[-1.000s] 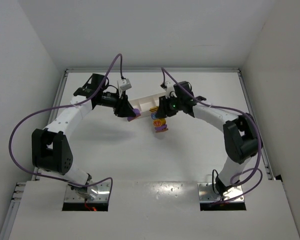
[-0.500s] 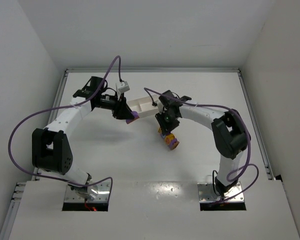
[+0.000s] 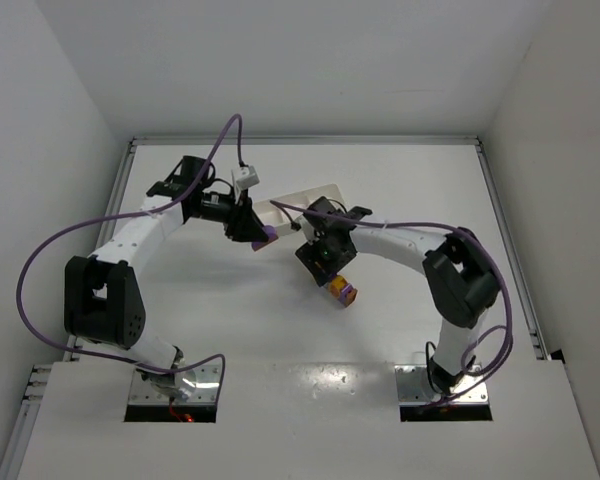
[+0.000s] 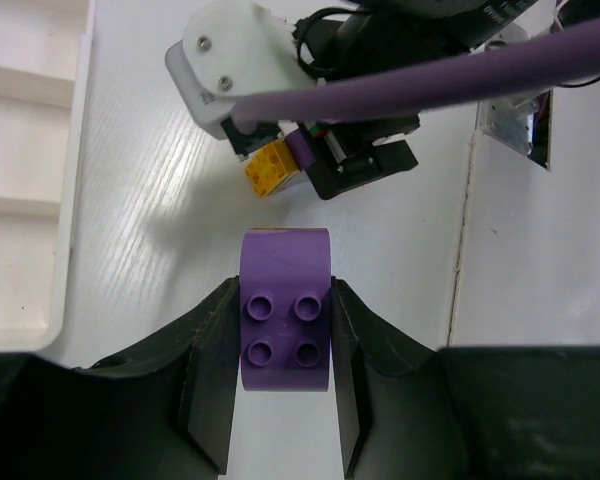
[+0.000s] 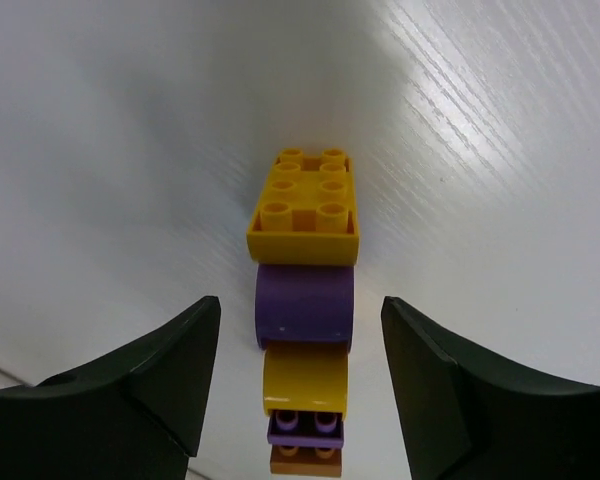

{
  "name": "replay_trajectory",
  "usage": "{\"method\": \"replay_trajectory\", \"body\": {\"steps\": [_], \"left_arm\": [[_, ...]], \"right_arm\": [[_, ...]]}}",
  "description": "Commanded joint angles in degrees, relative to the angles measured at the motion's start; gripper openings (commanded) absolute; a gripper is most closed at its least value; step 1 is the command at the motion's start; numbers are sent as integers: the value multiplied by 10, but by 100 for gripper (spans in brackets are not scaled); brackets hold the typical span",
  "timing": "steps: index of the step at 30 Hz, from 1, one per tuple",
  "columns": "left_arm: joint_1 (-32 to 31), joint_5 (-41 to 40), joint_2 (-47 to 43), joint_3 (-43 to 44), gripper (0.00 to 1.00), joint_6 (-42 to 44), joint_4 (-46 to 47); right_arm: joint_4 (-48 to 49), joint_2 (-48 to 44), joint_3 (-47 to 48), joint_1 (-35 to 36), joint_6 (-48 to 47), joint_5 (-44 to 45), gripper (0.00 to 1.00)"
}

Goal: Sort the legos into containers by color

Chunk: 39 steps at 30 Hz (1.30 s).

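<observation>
My left gripper (image 3: 258, 234) is shut on a purple lego (image 3: 270, 233), held above the table; in the left wrist view that purple lego (image 4: 285, 310) sits studs-up between both pads. A stack of yellow, purple and orange legos (image 3: 342, 290) lies on its side on the table. My right gripper (image 3: 332, 272) stands open over it. In the right wrist view the stack (image 5: 303, 305) lies between the spread fingers (image 5: 180, 370), touching neither. The white containers tray (image 3: 305, 197) is behind the right arm, partly hidden; its compartments (image 4: 77, 150) show at the left of the left wrist view.
The right arm's wrist and purple cable (image 4: 360, 150) hang close ahead of my left gripper. A raised white wall edge (image 3: 305, 140) bounds the table at the back and sides.
The right arm swung toward the near side carrying the stack, lowered it to the table and opened its fingers. The left gripper kept its hold on the purple lego, nearly still.
</observation>
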Motion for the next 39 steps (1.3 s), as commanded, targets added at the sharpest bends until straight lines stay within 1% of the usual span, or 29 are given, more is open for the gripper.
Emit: {"method": "replay_trajectory", "body": {"steps": [1, 3, 4, 5, 7, 8, 9, 10, 11, 12, 13, 15, 16, 17, 18, 21, 24, 29, 31, 35, 39], "left_arm": [[10, 34, -9, -2, 5, 14, 9], [17, 47, -9, -2, 5, 14, 9], [17, 66, -2, -2, 5, 9, 9], [24, 77, -2, 5, 5, 8, 9], [32, 117, 11, 10, 5, -8, 9], [37, 130, 20, 10, 5, -8, 9], [37, 144, 25, 16, 5, -15, 9], [37, 171, 25, 16, 5, -23, 9], [37, 185, 39, 16, 5, -23, 9], [37, 198, 39, 16, 5, -30, 9], [37, 223, 48, 16, 5, -35, 9], [37, 256, 58, 16, 5, -44, 9], [37, 264, 65, 16, 5, -50, 9], [37, 269, 65, 16, 5, -50, 9], [37, 269, 65, 16, 5, -50, 9], [37, 282, 60, 16, 5, -50, 9], [26, 282, 54, 10, 5, -50, 9], [13, 276, 49, 5, 5, -45, 9], [7, 276, 49, -1, 5, -45, 9], [2, 276, 43, -1, 5, -45, 9], [-3, 276, 38, -6, 5, -45, 9]], "right_arm": [[38, -75, -21, 4, -1, 1, 67], [62, -109, -38, -2, -1, -33, 67], [81, -155, -50, -8, -9, -44, 67], [129, -182, -81, -9, -15, -54, 67], [182, -238, -117, -16, -39, -112, 67], [217, -286, -144, -16, -74, -167, 67], [217, -295, -144, -16, -93, -194, 67], [199, -295, -119, -21, -105, -215, 66], [186, -276, -110, -26, -112, -273, 64], [186, -276, -110, -26, -112, -301, 63], [204, -276, -121, -35, -106, -326, 61], [261, -264, -135, -41, -73, -429, 61], [276, -256, -135, -41, -73, -450, 61], [313, -250, -143, -47, -51, -465, 61], [328, -244, -143, -47, -39, -472, 61], [352, -215, -137, -52, -10, -472, 61], [373, -190, -125, -58, 19, -501, 61], [399, -153, -89, -63, 60, -573, 61], [423, -137, -89, -63, 92, -595, 61], [458, -123, -83, -63, 125, -601, 61], [463, -111, -71, -63, 125, -590, 63]]}}
